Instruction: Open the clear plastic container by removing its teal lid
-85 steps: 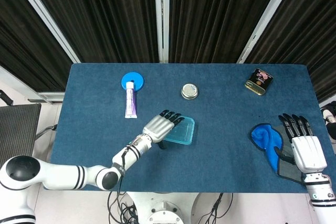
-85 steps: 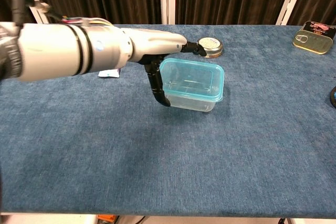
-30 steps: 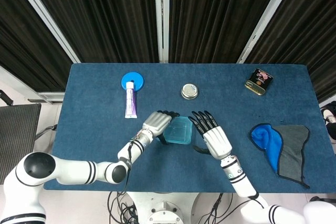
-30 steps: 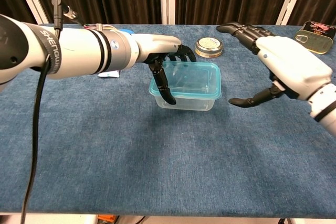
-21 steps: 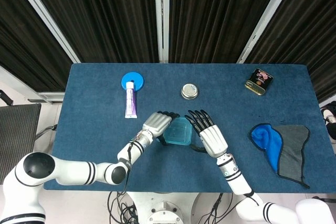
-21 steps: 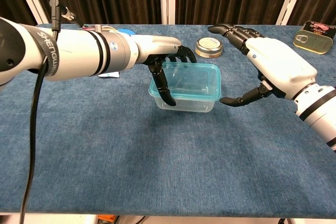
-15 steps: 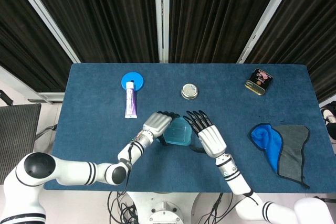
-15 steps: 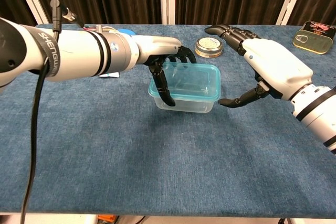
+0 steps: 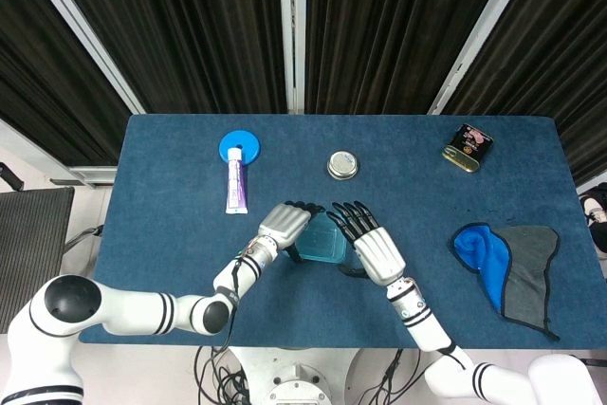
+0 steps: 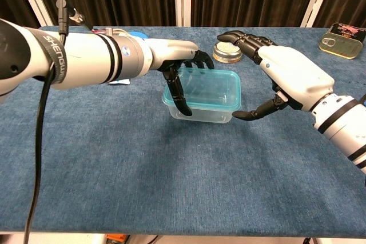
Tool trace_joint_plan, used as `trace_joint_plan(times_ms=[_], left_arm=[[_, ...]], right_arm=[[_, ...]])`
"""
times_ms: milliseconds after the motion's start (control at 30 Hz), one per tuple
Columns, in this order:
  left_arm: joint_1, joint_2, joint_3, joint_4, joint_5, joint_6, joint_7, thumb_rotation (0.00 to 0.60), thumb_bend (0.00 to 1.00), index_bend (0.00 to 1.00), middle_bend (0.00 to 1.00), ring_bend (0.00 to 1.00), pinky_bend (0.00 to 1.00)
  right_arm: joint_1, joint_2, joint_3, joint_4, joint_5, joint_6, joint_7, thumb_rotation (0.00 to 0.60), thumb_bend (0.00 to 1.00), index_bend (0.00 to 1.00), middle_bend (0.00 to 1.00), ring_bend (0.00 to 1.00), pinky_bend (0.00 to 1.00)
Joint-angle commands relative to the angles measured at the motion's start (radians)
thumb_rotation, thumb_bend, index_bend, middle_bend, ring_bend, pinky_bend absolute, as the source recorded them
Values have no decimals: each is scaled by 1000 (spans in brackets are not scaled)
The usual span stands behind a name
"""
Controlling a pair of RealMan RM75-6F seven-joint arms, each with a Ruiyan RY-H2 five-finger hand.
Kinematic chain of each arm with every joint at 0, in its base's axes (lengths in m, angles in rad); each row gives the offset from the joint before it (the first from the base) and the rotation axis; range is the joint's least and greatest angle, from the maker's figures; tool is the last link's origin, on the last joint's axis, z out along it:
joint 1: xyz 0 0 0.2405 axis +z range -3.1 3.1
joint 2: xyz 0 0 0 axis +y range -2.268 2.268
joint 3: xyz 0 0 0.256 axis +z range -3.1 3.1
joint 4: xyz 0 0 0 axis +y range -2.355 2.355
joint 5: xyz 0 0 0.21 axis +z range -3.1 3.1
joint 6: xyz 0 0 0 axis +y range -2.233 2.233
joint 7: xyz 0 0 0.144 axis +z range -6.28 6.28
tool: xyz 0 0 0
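The clear plastic container (image 9: 322,242) (image 10: 207,92) with its teal lid (image 10: 213,83) on stands at the table's middle front. My left hand (image 9: 284,222) (image 10: 174,61) grips its left end, thumb down the near wall and fingers curled over the far rim. My right hand (image 9: 373,248) (image 10: 289,74) is at the right end with fingers spread and nothing in it. Its fingertips (image 10: 229,36) reach past the far right corner. Its thumb tip lies by the near right corner; contact is unclear.
A toothpaste tube (image 9: 235,185) and a blue disc (image 9: 239,147) lie at the back left. A small round tin (image 9: 342,165) (image 10: 227,51) sits just behind the container. A sardine can (image 9: 467,147) (image 10: 341,39) is at the back right, a blue and grey cloth (image 9: 507,272) at the right.
My right hand came from the table's right edge and has closed in leftward on the container's right end. My left hand keeps its grip; the container has shifted slightly.
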Motion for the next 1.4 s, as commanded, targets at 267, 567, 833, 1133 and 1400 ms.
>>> trace_joint_plan(times_ms=[267, 567, 833, 1133, 1400], left_arm=[[-1, 2, 3, -2, -1, 2, 9, 600, 0, 167, 204, 145, 220], [-1, -5, 8, 2, 8, 19, 26, 600, 0, 167, 204, 145, 220], [-3, -9, 10, 4, 12, 34, 48, 600, 0, 167, 204, 145, 220], [-9, -13, 15, 5, 9, 41, 80, 600, 0, 167, 204, 145, 220], [-12, -14, 14, 4, 6, 43, 98, 600, 0, 165, 202, 145, 218]], right_arm=[[11, -10, 5, 10, 7, 6, 3, 577, 26, 0, 0, 0, 0], [17, -4, 9, 3, 9, 18, 1, 578, 26, 0, 0, 0, 0], [21, 6, 13, -10, 16, 25, 10, 576, 26, 0, 0, 0, 0], [23, 15, 18, -21, 25, 26, 20, 578, 26, 0, 0, 0, 0], [28, 26, 20, -36, 29, 25, 47, 576, 40, 0, 0, 0, 0]])
